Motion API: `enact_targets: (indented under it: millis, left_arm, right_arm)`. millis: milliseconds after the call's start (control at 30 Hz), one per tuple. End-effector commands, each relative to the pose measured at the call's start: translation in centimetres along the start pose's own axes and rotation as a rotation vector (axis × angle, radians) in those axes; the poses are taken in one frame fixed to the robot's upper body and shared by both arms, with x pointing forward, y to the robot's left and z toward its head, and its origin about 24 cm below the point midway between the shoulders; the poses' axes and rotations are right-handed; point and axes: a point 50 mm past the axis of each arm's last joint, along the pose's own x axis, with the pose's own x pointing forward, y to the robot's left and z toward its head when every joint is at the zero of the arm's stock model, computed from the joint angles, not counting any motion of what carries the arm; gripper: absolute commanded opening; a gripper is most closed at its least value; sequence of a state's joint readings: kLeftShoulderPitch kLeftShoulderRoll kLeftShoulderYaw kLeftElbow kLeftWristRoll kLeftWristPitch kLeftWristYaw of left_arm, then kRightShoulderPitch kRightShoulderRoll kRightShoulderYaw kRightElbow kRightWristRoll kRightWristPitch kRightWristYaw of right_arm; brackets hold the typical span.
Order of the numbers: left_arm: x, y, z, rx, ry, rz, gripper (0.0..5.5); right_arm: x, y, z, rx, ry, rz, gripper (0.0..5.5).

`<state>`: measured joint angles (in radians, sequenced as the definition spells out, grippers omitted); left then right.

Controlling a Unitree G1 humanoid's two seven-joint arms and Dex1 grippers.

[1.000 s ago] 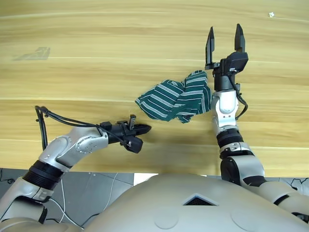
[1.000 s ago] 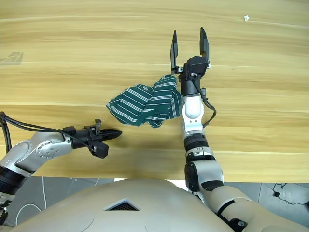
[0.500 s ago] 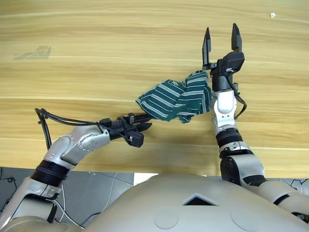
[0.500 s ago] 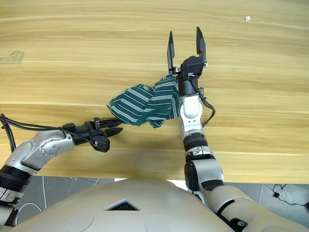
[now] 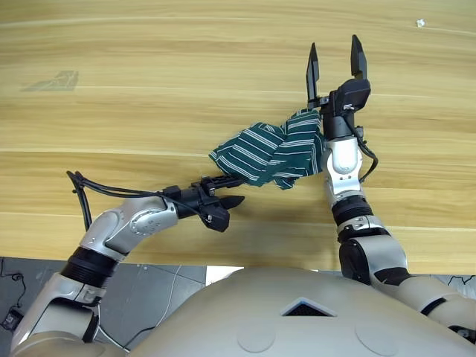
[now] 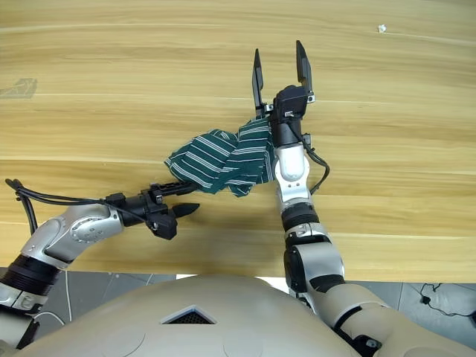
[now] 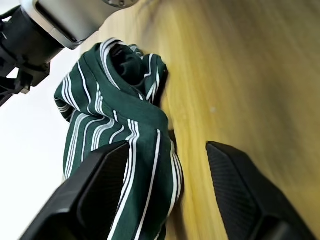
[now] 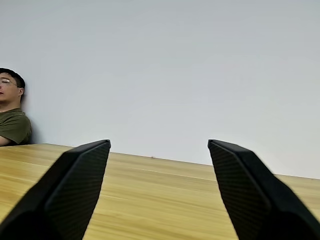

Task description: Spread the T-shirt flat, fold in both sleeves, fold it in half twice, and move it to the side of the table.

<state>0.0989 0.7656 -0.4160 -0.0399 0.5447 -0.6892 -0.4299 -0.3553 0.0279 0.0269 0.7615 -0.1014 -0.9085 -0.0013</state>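
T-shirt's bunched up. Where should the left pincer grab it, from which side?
Probably the near-left corner of the T-shirt, where a thin striped edge lies on the table. Come in low from the robot's left: the open left pincer lines up with it. The middle is bunched in thick folds.

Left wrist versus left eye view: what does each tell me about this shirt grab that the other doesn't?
Left wrist view: close up, the shirt's striped edge lies on the table between the left hand's open fingers.
Left eye view: the whole crumpled bunch, with the right hand open and empty at its far right side.
Both: the shirt is not spread, and the left hand is at its near-left corner.
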Motion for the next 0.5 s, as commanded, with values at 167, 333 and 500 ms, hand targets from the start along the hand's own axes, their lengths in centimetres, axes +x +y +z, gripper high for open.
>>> enact_targets:
  millis: [167, 333, 500]
  left_arm:
    - [1.6, -1.7, -0.4, 0.006, 0.016, -0.029, 2.53]
    - [1.7, -2.2, -0.5, 0.006, 0.023, -0.039, 1.64]
    - [1.7, -2.3, -0.7, 0.010, 0.032, -0.042, 1.02]
  right_arm:
    - [0.3, 0.4, 0.1, -0.003, -0.008, 0.034, 3.65]
    - [0.3, 0.6, 0.1, -0.003, -0.009, 0.042, 3.65]
    - [0.3, 0.6, 0.1, -0.005, -0.010, 0.045, 3.65]
